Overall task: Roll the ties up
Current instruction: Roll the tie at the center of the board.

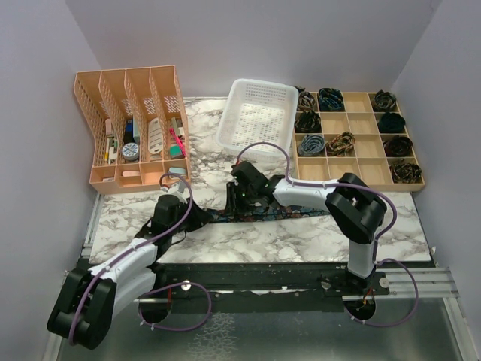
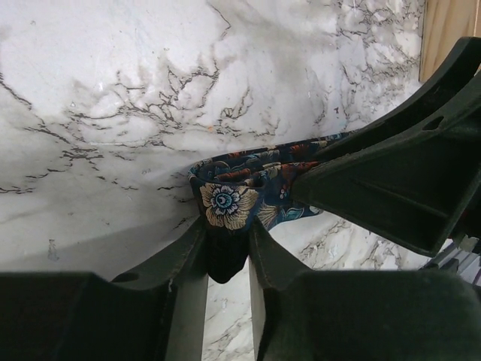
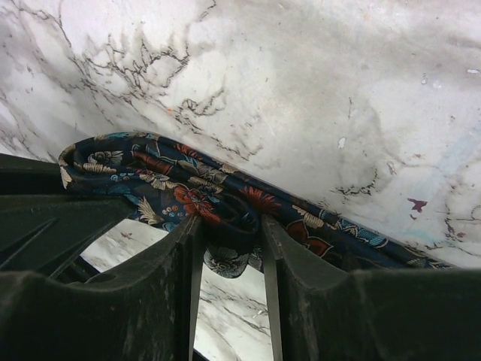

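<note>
Tie (image 1: pixel 289 213) fabric, dark navy with red, blue and cream flowers, lies as a narrow strip across the middle of the marble table (image 1: pixel 301 241), running left to right in the top view. Its left end sits at the left gripper (image 1: pixel 201 218), and the right gripper (image 1: pixel 239 204) comes down on it just to the right, so the two grippers are close together over that end. In the left wrist view the left gripper (image 2: pixel 227 233) has its jaws pinching the tie (image 2: pixel 248 180), with a large pale flower and a dark fold of cloth caught between the two fingers (image 2: pixel 188 271). The strip leads away to the upper right, under the dark body of the other gripper. In the right wrist view the right gripper (image 3: pixel 229 229) has its jaws opening around the tie (image 3: pixel 188 188), a fold of fabric hanging down in the gap. To the left of the jaws the cloth curves round in a doubled loop, and to the lower right it trails flat along the table (image 3: pixel 338 90). At the upper right of the top view a wooden tray (image 1: pixel 353 159) holds rolled ties (image 1: pixel 331 98) in several of its compartments. A white basket (image 1: pixel 259 113) stands in the upper middle and an orange file rack (image 1: pixel 128 128) in the upper left.
</note>
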`<state>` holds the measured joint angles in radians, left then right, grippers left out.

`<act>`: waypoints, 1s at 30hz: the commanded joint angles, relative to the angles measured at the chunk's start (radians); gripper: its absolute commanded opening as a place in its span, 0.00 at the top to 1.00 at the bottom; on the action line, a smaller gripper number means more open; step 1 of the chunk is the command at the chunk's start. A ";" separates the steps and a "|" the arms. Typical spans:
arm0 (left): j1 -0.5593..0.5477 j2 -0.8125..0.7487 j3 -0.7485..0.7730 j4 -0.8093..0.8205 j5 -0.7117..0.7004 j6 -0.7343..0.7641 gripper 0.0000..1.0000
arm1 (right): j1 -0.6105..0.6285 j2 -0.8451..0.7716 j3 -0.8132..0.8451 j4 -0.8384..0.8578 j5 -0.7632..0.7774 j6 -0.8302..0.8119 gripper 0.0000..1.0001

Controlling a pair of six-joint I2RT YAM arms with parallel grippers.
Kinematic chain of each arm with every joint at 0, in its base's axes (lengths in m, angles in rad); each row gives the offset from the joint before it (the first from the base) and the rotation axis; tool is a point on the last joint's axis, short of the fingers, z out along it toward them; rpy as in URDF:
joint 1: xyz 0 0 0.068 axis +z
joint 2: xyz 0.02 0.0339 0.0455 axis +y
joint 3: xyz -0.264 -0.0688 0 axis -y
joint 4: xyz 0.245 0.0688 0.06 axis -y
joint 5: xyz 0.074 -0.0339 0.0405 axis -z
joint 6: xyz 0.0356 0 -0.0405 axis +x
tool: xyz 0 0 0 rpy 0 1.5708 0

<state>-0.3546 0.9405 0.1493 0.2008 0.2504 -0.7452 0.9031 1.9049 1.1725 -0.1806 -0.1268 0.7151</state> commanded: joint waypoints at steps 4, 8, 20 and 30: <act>0.003 -0.038 0.017 -0.041 -0.038 0.040 0.86 | -0.009 0.006 0.045 -0.047 -0.073 -0.062 0.54; 0.003 -0.054 0.061 -0.132 -0.082 0.059 0.94 | -0.011 -0.035 0.062 -0.076 -0.046 -0.086 0.48; -0.007 -0.093 0.170 -0.332 -0.180 0.071 1.00 | -0.023 -0.134 0.022 -0.111 0.067 -0.109 0.41; -0.101 -0.061 0.300 -0.506 -0.361 0.103 1.00 | -0.064 -0.166 -0.030 -0.105 0.103 -0.106 0.40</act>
<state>-0.4133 0.8585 0.3862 -0.2016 0.0151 -0.6674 0.8585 1.7687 1.1660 -0.2695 -0.0631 0.6182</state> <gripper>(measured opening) 0.179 0.594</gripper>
